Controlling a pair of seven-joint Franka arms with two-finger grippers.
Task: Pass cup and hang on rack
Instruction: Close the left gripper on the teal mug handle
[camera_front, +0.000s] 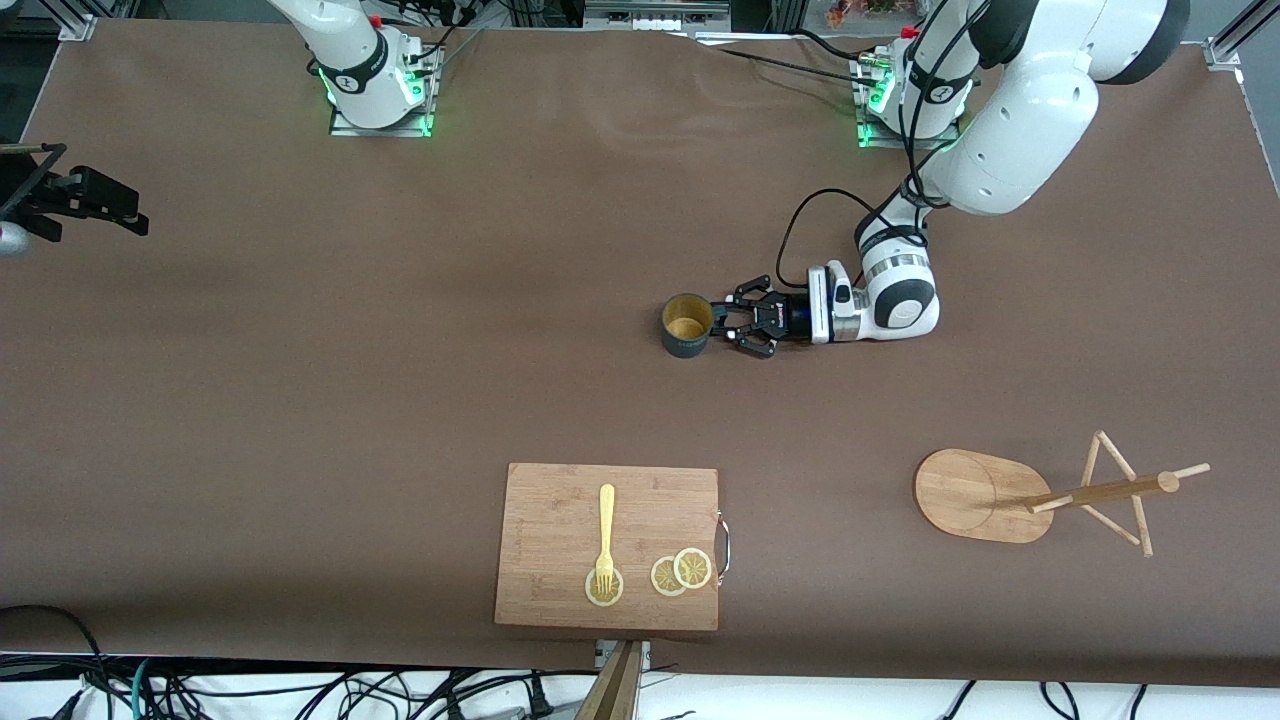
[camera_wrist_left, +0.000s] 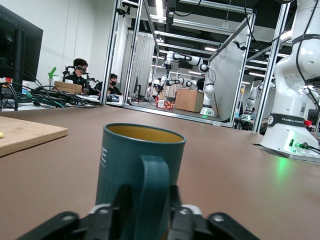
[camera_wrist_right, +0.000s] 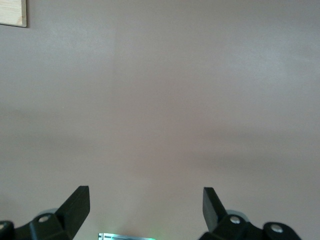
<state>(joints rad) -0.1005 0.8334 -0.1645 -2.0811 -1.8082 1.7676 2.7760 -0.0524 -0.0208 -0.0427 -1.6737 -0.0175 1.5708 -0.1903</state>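
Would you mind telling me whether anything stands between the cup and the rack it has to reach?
Nothing visible does. The left gripper is closing on the handle of the cup, and only bare table lies between it and the rack. The cutting board lies off that line, nearer the camera.

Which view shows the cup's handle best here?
The left wrist view: the cup stands upright on the table, its handle facing the camera, between the left tool's closing fingers. The front view shows the cup from above, its handle hidden by that tool. The right wrist view shows only bare table.
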